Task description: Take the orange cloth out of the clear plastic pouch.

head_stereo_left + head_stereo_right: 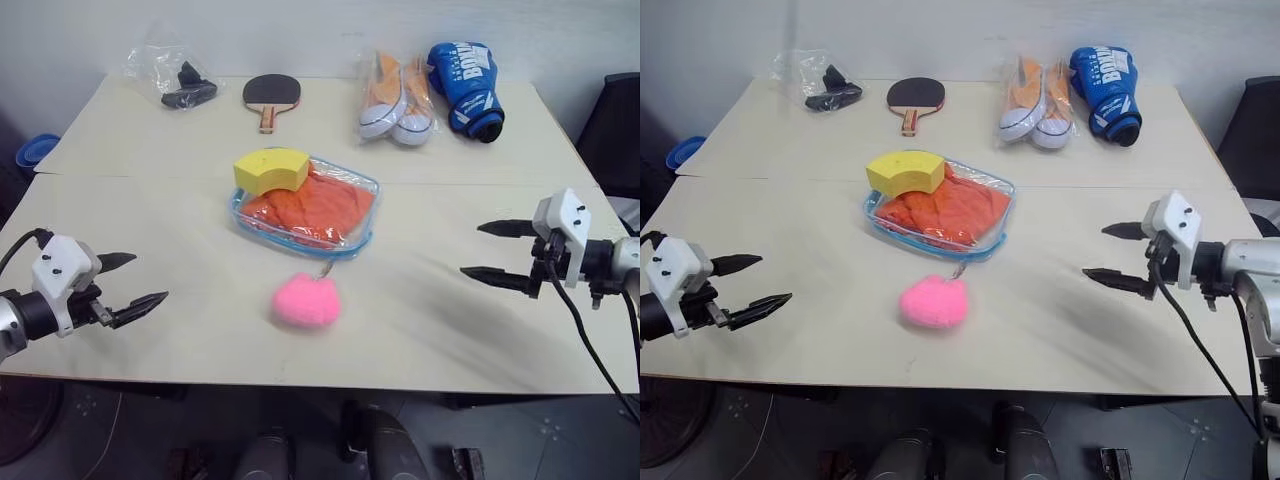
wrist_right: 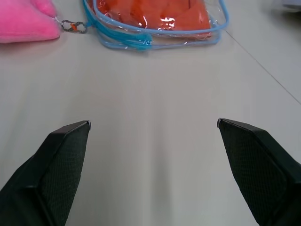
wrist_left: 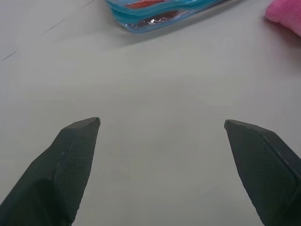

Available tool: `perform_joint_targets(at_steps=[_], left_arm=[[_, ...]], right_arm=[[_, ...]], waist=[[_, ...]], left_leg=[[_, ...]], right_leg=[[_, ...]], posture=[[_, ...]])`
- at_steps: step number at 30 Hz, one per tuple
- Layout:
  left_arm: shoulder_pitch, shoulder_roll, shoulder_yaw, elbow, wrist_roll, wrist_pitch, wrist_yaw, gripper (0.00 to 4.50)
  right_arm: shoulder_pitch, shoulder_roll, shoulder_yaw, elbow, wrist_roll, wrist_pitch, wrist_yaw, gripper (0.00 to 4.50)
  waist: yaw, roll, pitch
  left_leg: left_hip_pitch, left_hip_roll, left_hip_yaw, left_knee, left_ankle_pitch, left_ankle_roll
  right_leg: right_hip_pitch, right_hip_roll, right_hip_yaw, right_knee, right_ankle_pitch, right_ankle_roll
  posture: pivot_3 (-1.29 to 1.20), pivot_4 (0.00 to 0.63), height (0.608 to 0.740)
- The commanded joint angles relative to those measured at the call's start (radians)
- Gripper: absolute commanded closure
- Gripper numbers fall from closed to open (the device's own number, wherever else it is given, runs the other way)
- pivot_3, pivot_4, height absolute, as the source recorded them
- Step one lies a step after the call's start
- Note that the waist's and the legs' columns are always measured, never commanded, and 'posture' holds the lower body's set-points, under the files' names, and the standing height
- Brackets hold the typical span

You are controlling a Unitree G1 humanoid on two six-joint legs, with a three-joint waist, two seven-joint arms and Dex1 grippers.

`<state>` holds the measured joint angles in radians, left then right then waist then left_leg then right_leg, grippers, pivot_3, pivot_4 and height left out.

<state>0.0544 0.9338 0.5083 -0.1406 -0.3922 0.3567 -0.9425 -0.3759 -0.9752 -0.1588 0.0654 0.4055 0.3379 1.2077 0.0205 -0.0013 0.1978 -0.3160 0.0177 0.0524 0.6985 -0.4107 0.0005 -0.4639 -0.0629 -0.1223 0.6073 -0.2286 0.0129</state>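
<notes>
Both grippers, left gripper (image 1: 128, 286) and right gripper (image 1: 492, 252), I hold spread wide and empty, flanking the clear plastic pouch (image 1: 352, 238), since the orange cloth (image 1: 305, 211) sits inside under a yellow sponge (image 1: 270, 170).

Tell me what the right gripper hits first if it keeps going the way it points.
Probably the pouch with the cloth inside. The open right gripper points across bare table at the pouch's blue edge; the pink plush lies off to one side.
</notes>
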Motion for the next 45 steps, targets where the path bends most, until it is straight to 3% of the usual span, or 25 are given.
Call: perform_joint_targets(at_steps=[1,28,33,37,45], left_arm=[[-0.001,0.015,0.013,-0.004,0.008,-0.021,-0.004,0.01],[-0.083,-0.010,-0.018,-0.054,-0.075,0.110,0.035,0.01],[-0.258,-0.013,-0.092,0.050,-0.082,0.123,0.038,0.01],[-0.522,-0.054,-0.239,0.273,0.002,0.080,0.058,0.01],[-0.993,-0.259,-0.434,0.827,0.208,-0.156,0.138,0.01]], right_arm=[[0.006,-0.019,-0.048,-0.040,0.016,0.003,-0.008,0.00],[0.057,0.034,-0.045,-0.130,0.075,0.075,-0.063,0.00],[0.073,0.066,-0.043,-0.235,0.118,0.127,-0.102,0.00],[0.051,0.126,-0.010,-0.367,0.121,0.167,-0.211,0.00],[-0.021,0.295,0.080,-0.598,0.157,0.325,-0.455,0.00]], waist=[[0.000,0.000,0.000],[0.000,0.000,0.000],[0.004,0.000,0.000],[0.005,0.000,0.000],[0.004,-0.003,-0.001]], left_leg=[[0.000,0.000,0.000,0.000,0.000,0.000],[0.002,0.000,0.003,0.000,0.000,0.000],[0.002,-0.001,0.004,0.001,0.001,-0.001],[0.002,-0.002,0.003,0.001,0.002,-0.003],[0.001,-0.004,0.008,0.003,0.005,-0.004]], right_leg=[[0.000,0.000,0.000,0.000,0.000,0.000],[0.000,0.001,0.004,0.003,0.000,0.000],[0.000,0.001,0.005,0.005,0.001,-0.001],[0.001,0.001,0.005,0.005,0.002,-0.001],[-0.001,0.001,0.003,0.011,0.003,0.000]], posture=[[0.00,0.150,0.740],[0.00,0.150,0.740],[0.00,0.150,0.740],[0.00,0.150,0.740],[0.00,0.150,0.740]])
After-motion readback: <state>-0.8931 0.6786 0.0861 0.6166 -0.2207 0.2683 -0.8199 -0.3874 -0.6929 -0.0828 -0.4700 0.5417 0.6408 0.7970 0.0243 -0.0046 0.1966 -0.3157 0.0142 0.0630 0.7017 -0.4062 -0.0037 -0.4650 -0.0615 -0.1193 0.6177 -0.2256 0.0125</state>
